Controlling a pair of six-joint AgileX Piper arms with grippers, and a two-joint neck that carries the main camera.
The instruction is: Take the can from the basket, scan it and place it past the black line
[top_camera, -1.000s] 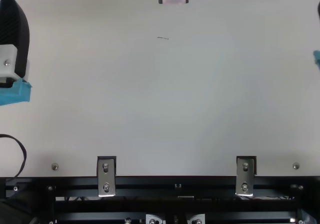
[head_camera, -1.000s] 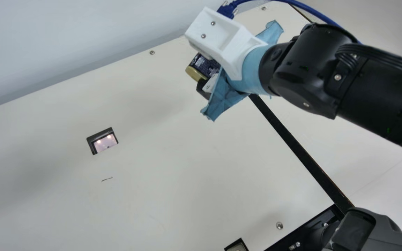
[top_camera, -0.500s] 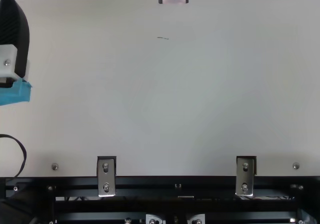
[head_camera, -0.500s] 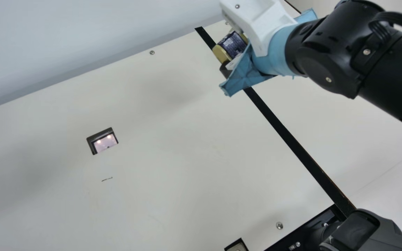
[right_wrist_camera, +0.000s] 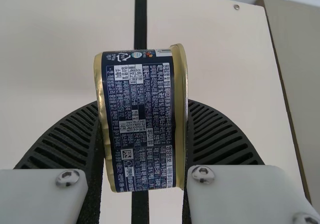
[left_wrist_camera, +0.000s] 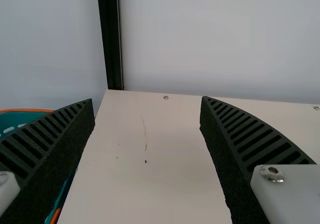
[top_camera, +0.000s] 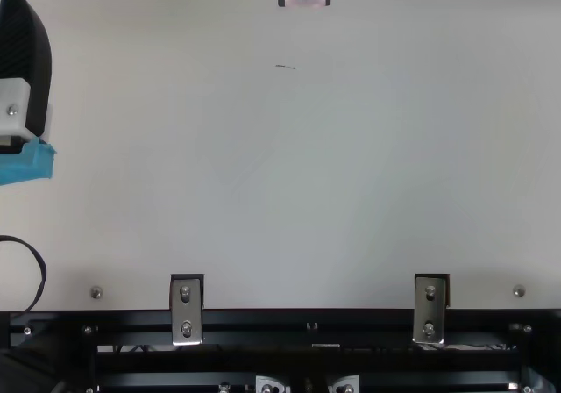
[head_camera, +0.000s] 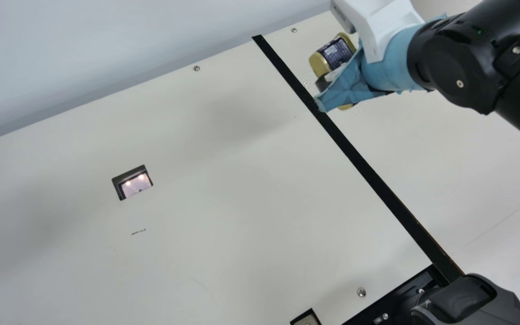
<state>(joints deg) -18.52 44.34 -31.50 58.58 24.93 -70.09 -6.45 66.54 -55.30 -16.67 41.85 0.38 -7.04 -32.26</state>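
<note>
- Can (right_wrist_camera: 140, 124), navy-labelled, gold-ended metal: inside black ribbed right gripper (right_wrist_camera: 142, 104), pinched across both ends.
- Judged rigid, moderately heavy, label slippery; hold across its rims suits.
- Black ribbed left gripper (left_wrist_camera: 147, 100): spread.

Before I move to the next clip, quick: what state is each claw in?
Left claw: open, with nothing between its fingers.
Right claw: closed on the can, a finger on either side of it.

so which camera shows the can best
The right wrist view: the can is close there, its printed side facing the camera. The main view shows it smaller, partly hidden behind blue tape.
</note>
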